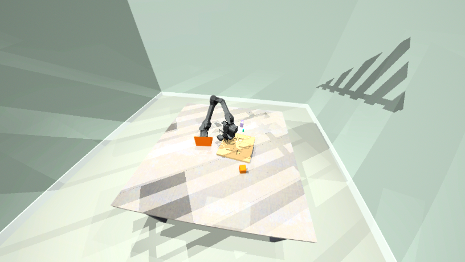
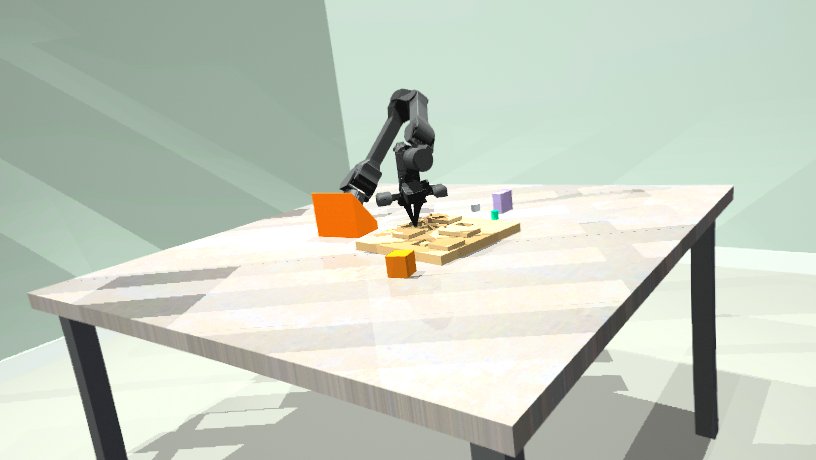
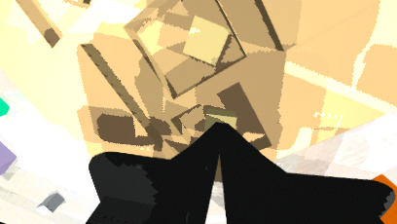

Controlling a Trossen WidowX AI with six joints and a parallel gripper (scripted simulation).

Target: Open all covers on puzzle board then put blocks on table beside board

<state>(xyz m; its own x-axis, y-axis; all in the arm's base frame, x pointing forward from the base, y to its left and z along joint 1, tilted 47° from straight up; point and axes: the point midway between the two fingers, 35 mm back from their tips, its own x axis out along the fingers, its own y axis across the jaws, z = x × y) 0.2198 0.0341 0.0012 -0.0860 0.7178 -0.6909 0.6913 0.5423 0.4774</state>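
The pale wooden puzzle board (image 1: 232, 157) (image 2: 480, 245) (image 3: 336, 49) lies flat on the table. My gripper (image 2: 415, 224) (image 3: 221, 129) is shut and empty, pointing down at the board's arm side, its tips low at the board's surface. In the top view its tips are hidden by the hand. A small pale raised piece (image 3: 221, 118) shows just beyond the tips, with a dark, angular recess or shadow (image 3: 249, 114) beside it. A square cover (image 3: 180, 78) with a pale square knob (image 3: 206, 41) lies farther in. Raised covers (image 2: 459, 230) (image 2: 446, 244) (image 2: 409, 233) show on the board. Patchy shadows obscure the well contents.
An orange cube (image 1: 243, 169) (image 2: 400, 264) stands in front of the board. A large orange wedge (image 1: 203, 141) (image 2: 341, 216) stands beside the arm base. A purple block (image 1: 241, 123) (image 2: 502, 201), a green cylinder (image 1: 243, 130) (image 2: 494, 215) and a small grey block (image 2: 475, 207) (image 3: 52, 202) stand behind the board.
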